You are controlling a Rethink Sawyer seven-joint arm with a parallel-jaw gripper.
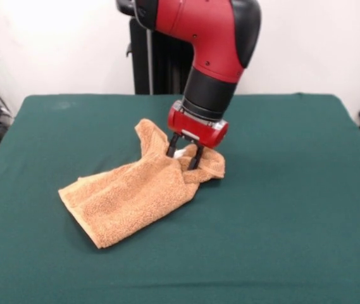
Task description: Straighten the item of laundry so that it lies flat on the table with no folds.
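Near the middle of the green worktop (281,209) lies the orange-tan towel (129,196), rumpled and folded on itself. Its broad end spreads toward seven o'clock, lying fairly flat, while the narrow end bunches up toward one o'clock, with one flap standing raised at about twelve o'clock. Over that bunched end the red and black arm (221,47) comes down from twelve o'clock, tilted, and the gripper (185,155) has its two dark fingers (173,145) set wide apart, pressed into the cloth with some towel loose between them. A bit of white shows between the fingers.
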